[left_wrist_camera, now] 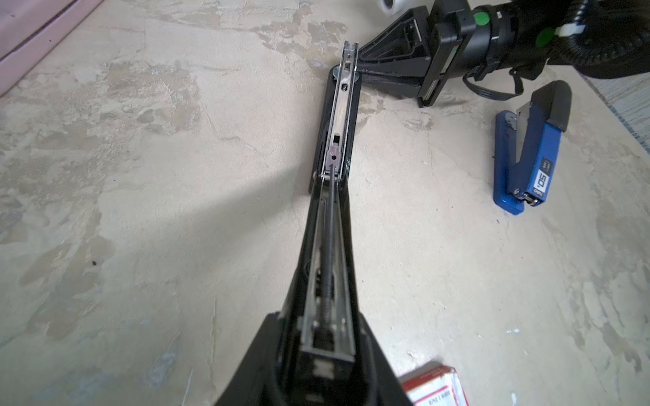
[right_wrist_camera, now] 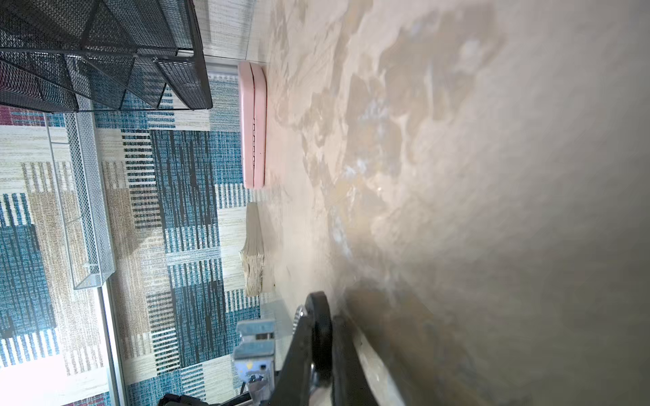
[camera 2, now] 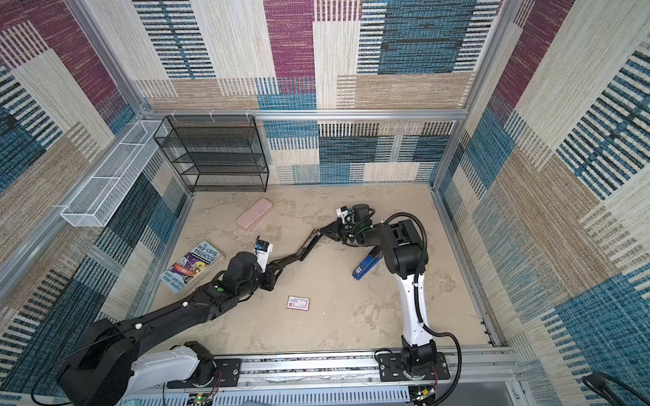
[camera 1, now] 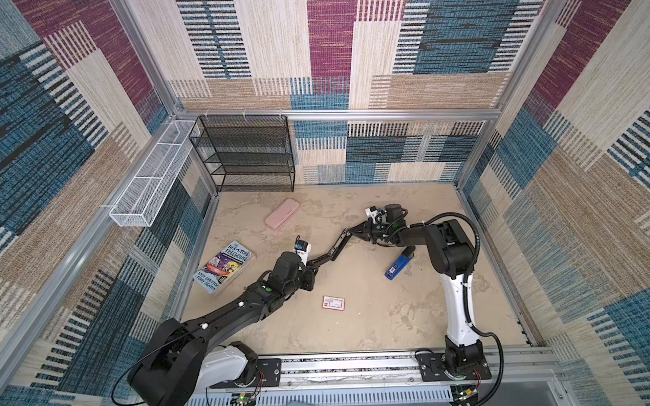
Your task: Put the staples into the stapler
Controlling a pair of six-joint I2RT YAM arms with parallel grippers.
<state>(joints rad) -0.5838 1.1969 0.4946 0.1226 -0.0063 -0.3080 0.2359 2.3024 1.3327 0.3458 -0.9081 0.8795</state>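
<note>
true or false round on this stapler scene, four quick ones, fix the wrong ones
1. The black stapler is hinged open, with the left gripper and the right gripper each shut on one end. True.
2. The box of staples is in the right gripper. False: it lies on the table, free of both grippers.
3. The blue stapler lies on the table, touched by neither gripper. True.
4. The pink case rests on the book. False: they lie apart on the table.
</note>
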